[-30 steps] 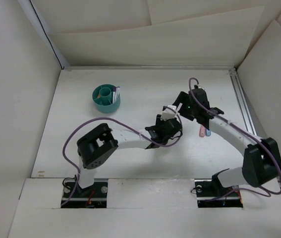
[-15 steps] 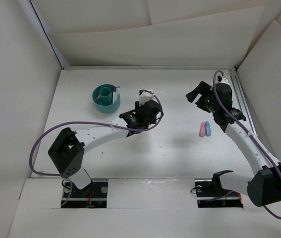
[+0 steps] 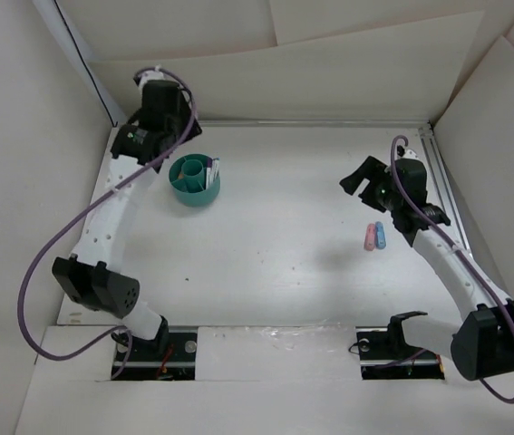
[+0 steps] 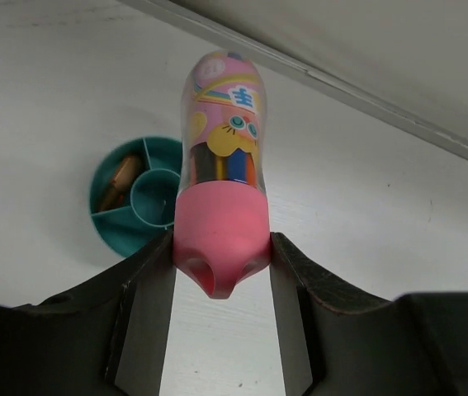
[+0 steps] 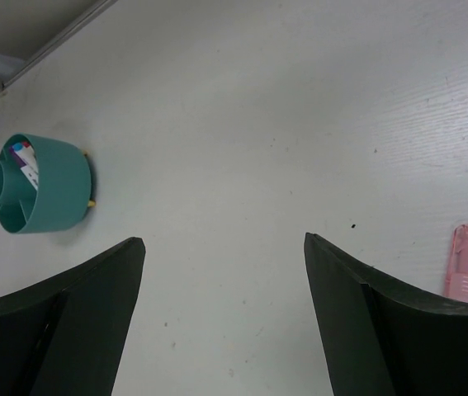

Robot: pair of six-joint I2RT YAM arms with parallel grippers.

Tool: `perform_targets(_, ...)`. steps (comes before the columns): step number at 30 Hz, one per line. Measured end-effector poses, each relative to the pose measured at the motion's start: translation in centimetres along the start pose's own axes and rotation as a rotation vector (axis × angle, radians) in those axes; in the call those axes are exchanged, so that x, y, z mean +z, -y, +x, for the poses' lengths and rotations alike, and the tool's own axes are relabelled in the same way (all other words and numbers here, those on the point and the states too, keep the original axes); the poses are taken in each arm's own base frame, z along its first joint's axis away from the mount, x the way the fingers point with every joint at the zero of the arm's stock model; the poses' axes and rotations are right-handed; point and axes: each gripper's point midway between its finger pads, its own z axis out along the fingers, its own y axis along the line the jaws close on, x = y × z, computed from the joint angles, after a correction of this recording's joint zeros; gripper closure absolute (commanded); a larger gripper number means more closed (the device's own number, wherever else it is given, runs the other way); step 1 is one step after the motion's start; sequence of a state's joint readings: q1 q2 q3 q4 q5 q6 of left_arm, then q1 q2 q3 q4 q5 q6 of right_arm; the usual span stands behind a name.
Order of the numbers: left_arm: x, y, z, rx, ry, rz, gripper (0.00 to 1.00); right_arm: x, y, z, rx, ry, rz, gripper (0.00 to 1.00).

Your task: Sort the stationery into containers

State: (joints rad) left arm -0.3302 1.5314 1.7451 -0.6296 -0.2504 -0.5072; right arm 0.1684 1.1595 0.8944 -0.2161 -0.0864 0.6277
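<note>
My left gripper (image 4: 221,252) is shut on a pink stubby piece (image 4: 221,181) with a cartoon print and holds it in the air beside the teal cup (image 4: 111,227). In the top view that gripper (image 3: 139,136) is at the far back left, just left of the cup (image 3: 193,179). The cup holds an orange piece (image 4: 118,183) and white pens (image 5: 24,158) in separate compartments. My right gripper (image 3: 358,178) is open and empty, above the table (image 5: 242,148). A pink piece (image 3: 369,237) and a blue piece (image 3: 381,236) lie side by side below it; the pink piece (image 5: 465,274) also shows in the right wrist view.
White walls enclose the table on the left, back and right; the left gripper is close to the back left corner (image 3: 116,122). A metal rail (image 3: 442,186) runs along the table's right edge.
The left arm has swung from the table's middle to the far back left, next to the cup, with the pink piece. The right arm pulled back right a second ago, then stayed still.
</note>
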Motion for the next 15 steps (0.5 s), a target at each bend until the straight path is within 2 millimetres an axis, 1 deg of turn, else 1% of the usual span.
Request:
perform_targets(2, 0.1, -0.6, -2.7, -0.009, 0.008, -0.006, 1.00, -0.1, -0.1, -0.1, 0.000, 0.003, -0.005, 0.16)
perform_targets(3, 0.4, -0.9, -3.5, -0.008, 0.006, -0.013, 1.00, -0.2, -0.2, -0.1, -0.001, 0.006, -0.008, 0.16)
perform_targets(4, 0.9, -1.1, -3.9, -0.006, -0.005, -0.016, 1.00, -0.4, -0.2, -0.2, -0.002, 0.011, -0.011, 0.16)
perform_targets(5, 1.6, -1.5, -3.7, -0.001, -0.029, -0.018, 1.00, -0.6, -0.3, -0.3, -0.002, 0.017, -0.015, 0.16)
perform_targets(6, 2.3, -1.9, -3.0, 0.005, -0.064, -0.022, 1.00, -0.7, -0.4, -0.4, -0.002, 0.022, -0.018, 0.16)
perform_targets(10, 4.6, -3.7, 1.4, 0.029, -0.256, -0.052, 1.00, -0.9, -0.5, -0.5, -0.003, 0.030, -0.024, 0.16)
perform_targets(12, 5.1, -4.3, 3.3, 0.039, -0.328, -0.065, 1.00, -0.9, -0.5, -0.5, -0.003, 0.028, -0.024, 0.16)
perform_targets(15, 4.9, -5.0, 5.2, 0.037, -0.407, -0.063, 1.00, -0.9, -0.5, -0.5, -0.003, 0.027, -0.025, 0.16)
